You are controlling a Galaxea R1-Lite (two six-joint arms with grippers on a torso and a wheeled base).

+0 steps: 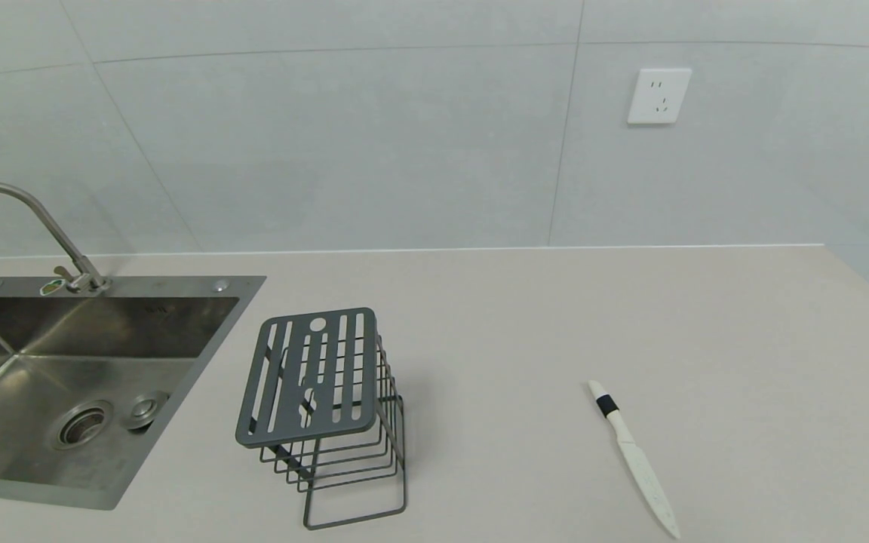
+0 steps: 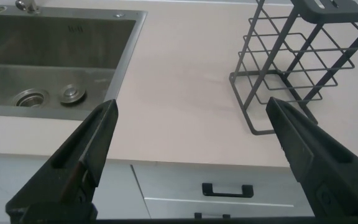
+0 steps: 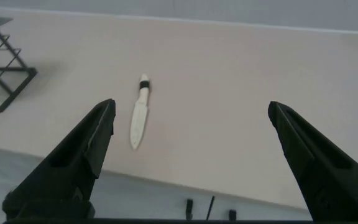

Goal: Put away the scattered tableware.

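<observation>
white knife (image 1: 633, 456) lies near tabletop (image 1: 517, 317) front edge, well apart from slotted wire rack (image 1: 314, 392); left tool (image 2: 190, 109), right tool (image 3: 190, 109) both spread wide.

A steel sink (image 1: 155, 285) is set into the left part of a pale countertop (image 1: 525, 324). A curved faucet (image 1: 57, 235) is mounted on its back rim. A round drain (image 1: 81, 426) and a small stopper (image 1: 144, 409) beside it are seen in the basin. A white socket (image 1: 658, 96) is fixed on the grey tiled wall (image 1: 344, 143). A black drawer handle (image 2: 227, 190) is seen below the counter edge.
</observation>
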